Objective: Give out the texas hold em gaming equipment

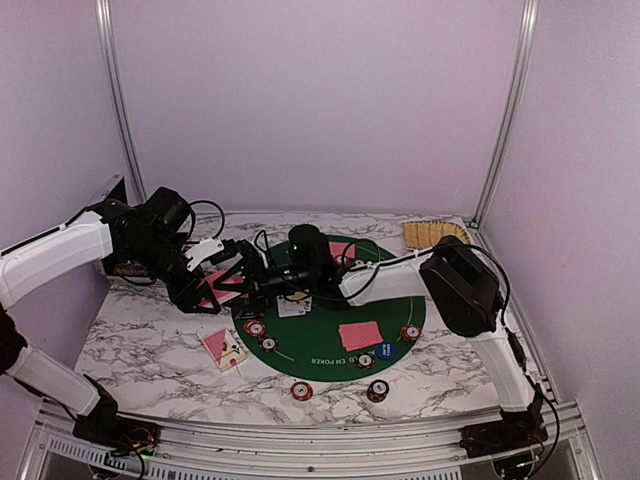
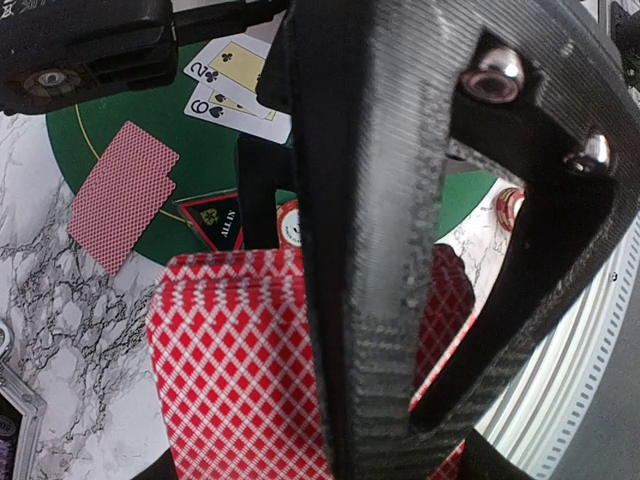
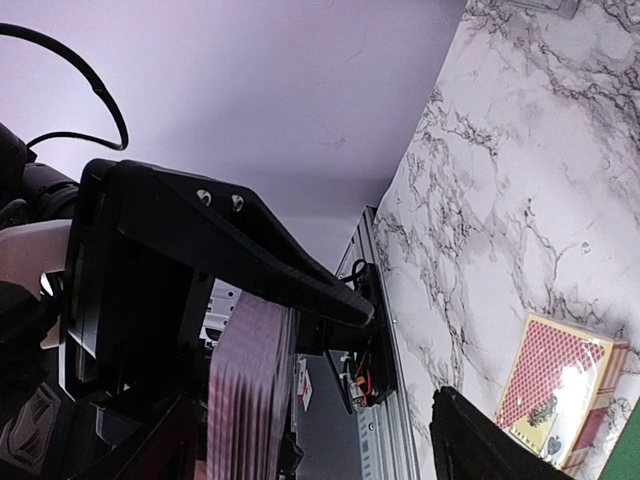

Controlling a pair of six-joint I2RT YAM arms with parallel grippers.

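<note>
- Left tool [image 1: 222, 283] is clenched on red-backed deck [image 2: 230, 380]; right tool [image 1: 258, 282] is released.
- "EM POKER" is read on green mat [image 1: 310, 335].
- Six chip stacks [image 1: 302, 390] are counted, lower centre.

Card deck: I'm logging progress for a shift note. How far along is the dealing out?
Done: face-down cards and chips lie on the green mat, with two face-up cards also there. In hand: the left fingers clamp the deck; the right fingers stand open beside it. Left: the deck looks thick, so more dealing probably remains, and two loose chips sit off the mat.
</note>
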